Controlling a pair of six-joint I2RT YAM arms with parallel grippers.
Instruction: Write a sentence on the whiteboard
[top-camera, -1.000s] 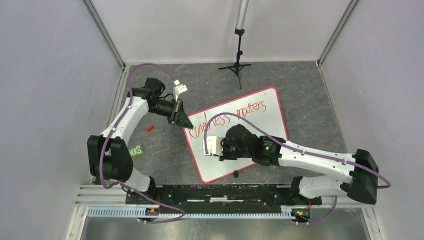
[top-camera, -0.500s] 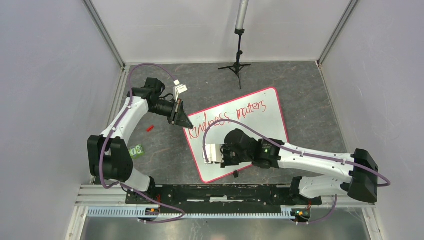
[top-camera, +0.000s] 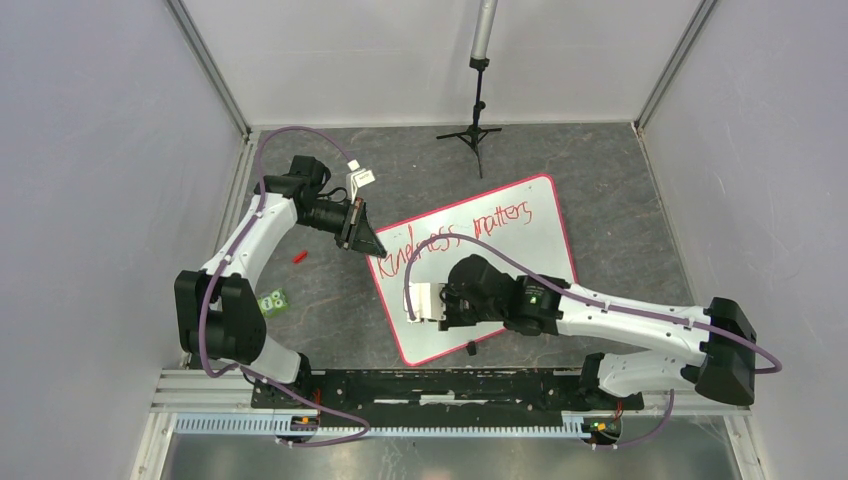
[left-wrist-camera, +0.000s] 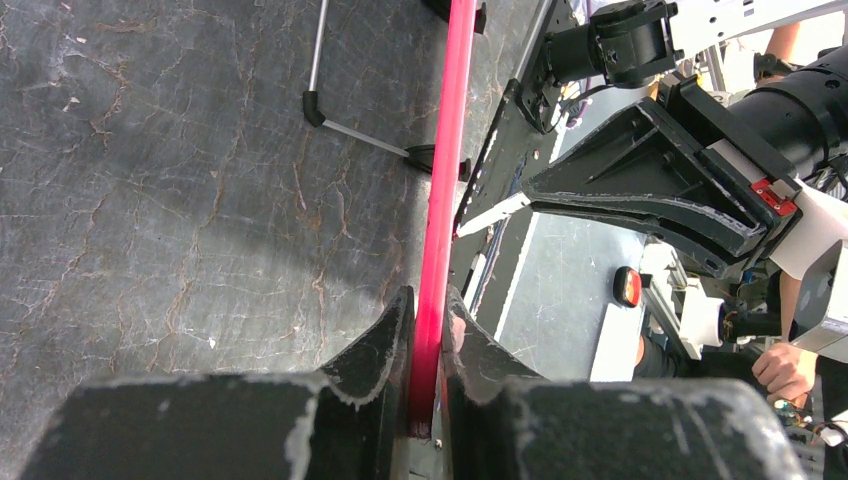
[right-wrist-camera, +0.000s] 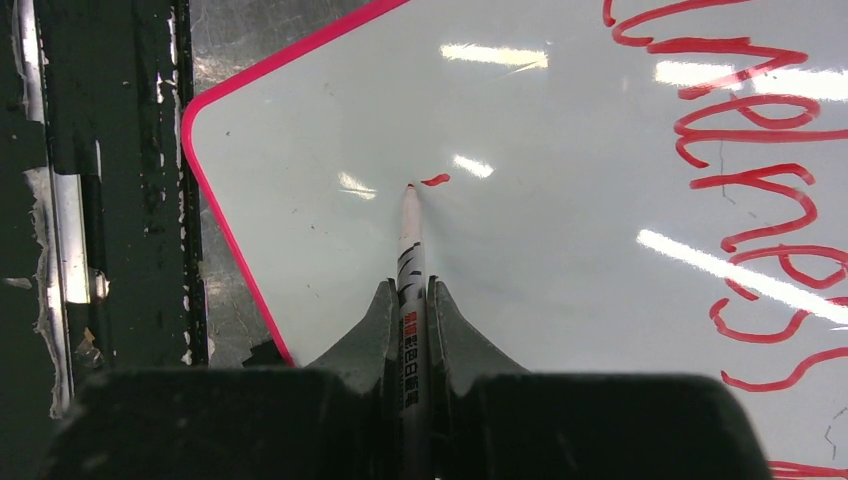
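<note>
The whiteboard (top-camera: 520, 255) lies tilted on the dark table, its red rim (left-wrist-camera: 447, 150) pinched at the far left corner by my left gripper (top-camera: 378, 250), which is shut on it (left-wrist-camera: 428, 295). Red writing, the sentence (top-camera: 455, 232), runs along the board's upper part and reads about "Kindness matters"; it also shows at the right of the right wrist view (right-wrist-camera: 760, 190). Over the board's lower left, my right gripper (top-camera: 415, 303) is shut on a white marker (right-wrist-camera: 410, 300). The marker's tip touches the whiteboard (right-wrist-camera: 560, 200) next to a short fresh red stroke (right-wrist-camera: 436, 180).
A small red cap (top-camera: 299, 256) and a green block (top-camera: 271, 301) lie on the table left of the board. A black tripod stand (top-camera: 477, 120) is at the back. A black clip (top-camera: 470, 348) sits on the board's near edge. White walls close in on both sides.
My right gripper has carried the marker a little toward the board's near left part, then back slightly. The left gripper and the board have stayed put.
</note>
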